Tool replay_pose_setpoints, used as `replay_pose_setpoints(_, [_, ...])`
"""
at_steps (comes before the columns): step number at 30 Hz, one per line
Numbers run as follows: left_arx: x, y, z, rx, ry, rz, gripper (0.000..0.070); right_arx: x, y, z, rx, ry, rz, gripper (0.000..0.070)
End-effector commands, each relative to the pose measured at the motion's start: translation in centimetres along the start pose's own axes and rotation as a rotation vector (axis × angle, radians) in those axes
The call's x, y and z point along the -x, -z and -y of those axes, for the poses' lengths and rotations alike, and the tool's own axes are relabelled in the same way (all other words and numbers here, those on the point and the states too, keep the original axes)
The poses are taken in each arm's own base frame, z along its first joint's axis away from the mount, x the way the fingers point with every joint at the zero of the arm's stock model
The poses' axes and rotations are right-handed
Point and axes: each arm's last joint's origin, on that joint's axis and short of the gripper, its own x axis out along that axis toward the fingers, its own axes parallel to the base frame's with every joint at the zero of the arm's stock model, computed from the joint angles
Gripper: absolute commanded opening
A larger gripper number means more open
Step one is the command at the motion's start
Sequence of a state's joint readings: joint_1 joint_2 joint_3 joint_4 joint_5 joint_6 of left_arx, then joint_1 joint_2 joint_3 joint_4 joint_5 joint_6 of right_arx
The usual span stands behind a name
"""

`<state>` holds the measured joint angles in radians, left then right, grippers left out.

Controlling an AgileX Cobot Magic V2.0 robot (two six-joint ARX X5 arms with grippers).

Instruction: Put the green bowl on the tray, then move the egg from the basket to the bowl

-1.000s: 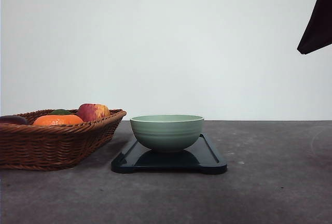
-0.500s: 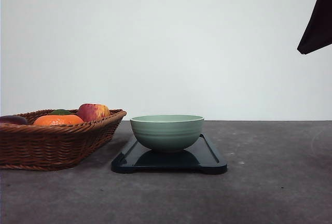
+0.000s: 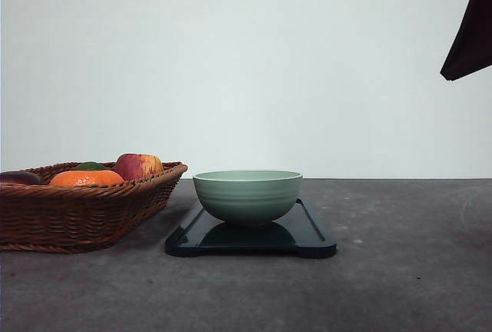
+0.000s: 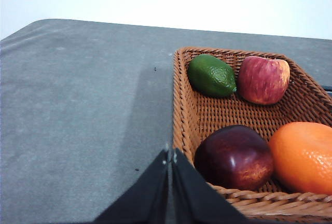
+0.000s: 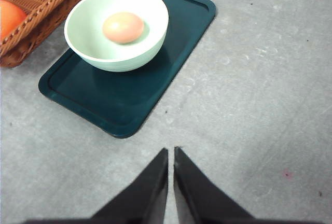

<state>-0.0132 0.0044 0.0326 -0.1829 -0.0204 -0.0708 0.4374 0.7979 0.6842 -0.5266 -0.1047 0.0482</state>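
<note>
left pincer has shifted since a second ago; egg is sitting in green bowl on tray; both jaws are clenched, empty; task is looking done

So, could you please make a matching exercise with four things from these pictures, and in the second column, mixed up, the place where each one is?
Things:
1. egg
2. green bowl
3. lime
4. right pincer

Places:
a. in the far corner of the basket, beside the red apple
b. on the tray
c. inside the bowl
d. shut, above the bare table, apart from the tray

Pairs: 1-c, 2-b, 3-a, 4-d
</note>
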Motion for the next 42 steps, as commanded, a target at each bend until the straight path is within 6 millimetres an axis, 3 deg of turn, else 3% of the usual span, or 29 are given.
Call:
replay_pose_setpoints(1, [-0.2,0.7,-0.1,-0.007,-0.002,-0.022,0.0000,0.0,-0.2,-0.1,0.001,-0.004,0.010,0.0011])
replay_pose_setpoints(7, [-0.2,0.7,-0.1,-0.007,-0.002,-0.022,0.0000,0.0,-0.2,-0.1,0.001,-0.004,0.010,0.0011])
replay_pose_setpoints(14, [-0.2,0.7,-0.1,-0.007,-0.002,-0.022,0.0000,0.7,0.1,0.5,0.127,0.055,0.095,0.0011])
replay_pose_setpoints(21, [-0.2,0.7,-0.1,-0.007,-0.002,-0.022,0.0000,0.6,5.1,2.6,0.068,0.188,0.339,0.0010])
replay_pose_setpoints(30, [-0.2,0.7,-0.1,-0.007,-0.002,-0.022,0.0000,-0.2,11.8,4.0,0.015,0.357,0.511,0.0010])
replay_pose_setpoints(34, [-0.2,0.7,-0.1,-0.007,-0.002,-0.022,0.0000,-0.4,12.9,4.1,-0.004,0.376,0.553,0.0010])
replay_pose_setpoints(42, [-0.2,0.6,-0.1,-0.007,-0.001,-0.022,0.0000,-0.4,12.9,4.2,-0.013,0.404,0.549,0.0010])
